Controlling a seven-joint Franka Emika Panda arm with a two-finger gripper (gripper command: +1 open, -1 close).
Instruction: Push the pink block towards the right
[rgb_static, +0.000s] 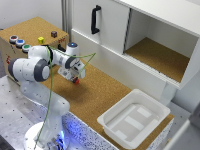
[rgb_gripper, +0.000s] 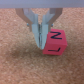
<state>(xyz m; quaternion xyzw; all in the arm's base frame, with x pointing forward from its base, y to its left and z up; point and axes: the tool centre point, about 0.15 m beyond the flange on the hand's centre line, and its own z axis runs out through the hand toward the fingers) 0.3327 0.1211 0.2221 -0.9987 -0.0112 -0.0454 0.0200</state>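
Note:
The pink block is a small reddish-pink cube with black letters on its faces, lying on the cork tabletop. In the exterior view it shows just under the arm's hand, near the middle of the table. My gripper has its fingers pressed together with nothing between them. The fingertips stand right beside the block, touching or nearly touching one of its sides. In the exterior view the gripper points down at the table.
A small yellow cube and a dark maroon cube sit on a raised cork box with coloured buttons. A white tray stands at the exterior view's lower right. A white cabinet with a black handle runs along the back.

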